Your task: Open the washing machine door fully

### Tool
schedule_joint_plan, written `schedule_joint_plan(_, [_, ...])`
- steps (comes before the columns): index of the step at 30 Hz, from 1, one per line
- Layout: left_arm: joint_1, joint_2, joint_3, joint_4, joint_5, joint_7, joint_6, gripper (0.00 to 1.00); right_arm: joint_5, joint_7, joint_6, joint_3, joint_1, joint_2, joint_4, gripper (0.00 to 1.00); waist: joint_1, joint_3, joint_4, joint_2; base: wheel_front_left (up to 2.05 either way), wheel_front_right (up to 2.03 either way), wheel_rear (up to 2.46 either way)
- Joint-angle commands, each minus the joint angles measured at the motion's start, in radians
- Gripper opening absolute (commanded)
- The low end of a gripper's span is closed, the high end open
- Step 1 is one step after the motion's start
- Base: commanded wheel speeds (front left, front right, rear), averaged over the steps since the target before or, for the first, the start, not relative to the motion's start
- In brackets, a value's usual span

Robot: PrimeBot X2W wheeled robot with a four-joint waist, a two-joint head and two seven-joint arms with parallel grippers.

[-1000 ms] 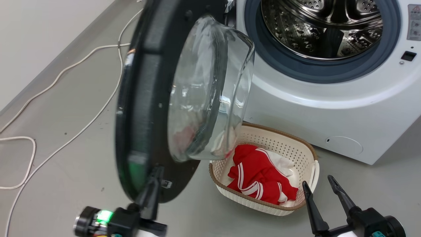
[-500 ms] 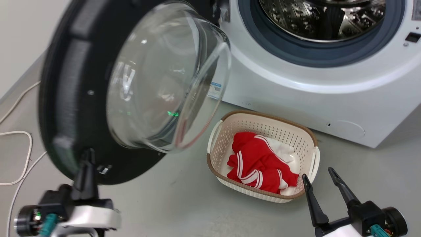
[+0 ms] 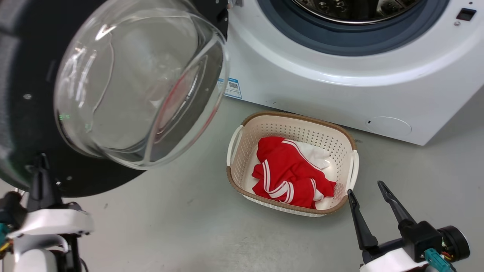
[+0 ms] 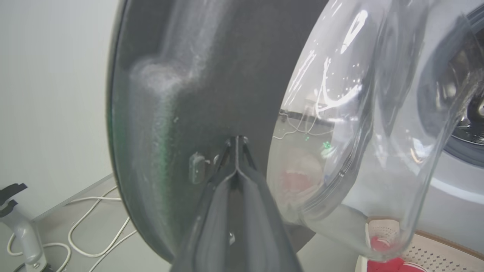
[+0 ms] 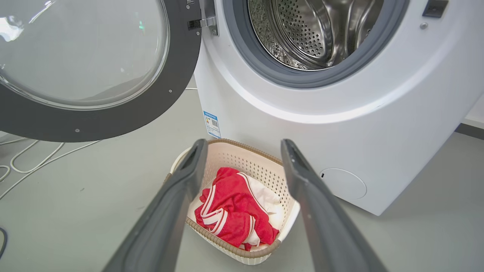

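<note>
**Item:** washing machine door [image 3: 19,94], black ring with a glass bowl window [image 3: 140,87].
**Location:** stands out on its hinge [image 5: 206,20] at the left side of the washing machine [image 3: 302,94], inner face turned toward me. The drum [image 5: 314,30] is bared. I judge it wide open, though perhaps short of its stop.

**Item:** left gripper [image 4: 236,143].
**State:** fingers [image 4: 234,196] together, holding nothing. The tips rest on the door's inner ring at the edge farthest from the washing machine, beside a small tab [image 4: 196,168]. This is a push contact, not a grasp.

**Item:** right gripper [image 3: 365,188].
**State:** fingers [image 5: 177,196] apart and empty, out in front of the washing machine.

**Item:** basket [image 3: 234,139] with a red garment [image 3: 283,170], on the floor [image 3: 170,226] in front of the washing machine. I judge it clear of the door's arc.

**Handling note:** I would press along the door's arc, away from the washing machine, with the tips on the black ring. The curved glass would let them skid. Contact far from the hinge gives the most leverage, so I would not slide inward. I would go slowly and ease off once the hinge resists. The right arm can stay parked.
</note>
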Motion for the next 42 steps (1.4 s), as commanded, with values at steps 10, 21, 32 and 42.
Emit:
schedule_joint_plan(10, [-0.123, 0.074, 0.148, 0.101, 0.040, 0.000, -0.024, 0.00, -0.014, -0.002, -0.001, 0.000, -0.024, 0.000, 0.000, 1.00, -0.0001, 0.011, -0.043, 0.0000, 0.00, 0.00, 0.00])
schedule_joint_plan(21, [-0.215, 0.152, 0.205, 0.194, 0.064, 0.000, -0.040, 0.00, -0.020, -0.002, -0.001, 0.002, -0.037, 0.000, -0.004, 1.00, -0.0001, 0.029, -0.072, 0.0000, 0.00, 0.00, 0.00])
schedule_joint_plan(32, [-0.257, 0.227, 0.226, 0.340, 0.060, 0.001, -0.048, 0.00, -0.005, -0.002, -0.001, 0.005, -0.043, 0.000, 0.002, 1.00, -0.0001, 0.023, -0.109, 0.0000, 0.00, 0.00, 0.00])
schedule_joint_plan(42, [-0.167, 0.213, 0.217, 0.250, 0.069, 0.000, -0.050, 0.00, 0.029, -0.002, -0.001, 0.008, -0.018, 0.000, -0.008, 1.00, -0.0001, -0.042, -0.121, 0.0000, 0.00, 0.00, 0.00])
